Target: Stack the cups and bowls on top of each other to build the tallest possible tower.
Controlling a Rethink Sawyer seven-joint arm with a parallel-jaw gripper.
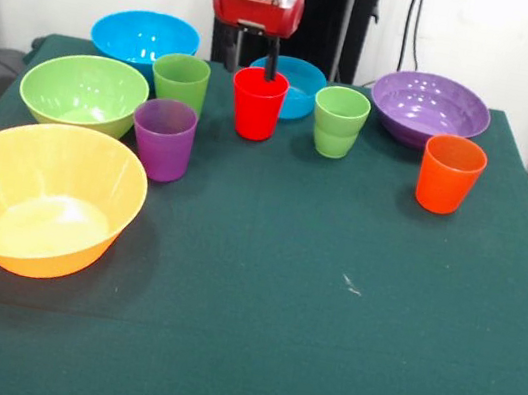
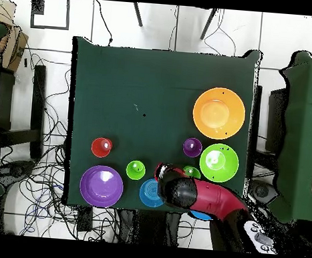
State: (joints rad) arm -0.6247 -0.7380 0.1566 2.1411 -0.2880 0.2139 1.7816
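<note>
You are looking at a dark green cloth table (image 1: 320, 349) with a small white fleck near its middle, white wall behind and tiled floor with loose cables around it. All cups and bowls stand apart, unstacked, along the robot's edge and one side: red cup (image 1: 258, 102), orange cup (image 1: 448, 174), purple cup (image 1: 163, 138), two green cups (image 1: 339, 121), purple bowl (image 1: 429, 108), blue bowls (image 1: 145, 38), green bowl (image 1: 83, 91), yellow-orange bowl (image 1: 38, 197). The gripper (image 1: 253, 64) straddles the red cup's rim, one finger inside; its jaws are open and do not grip.
</note>
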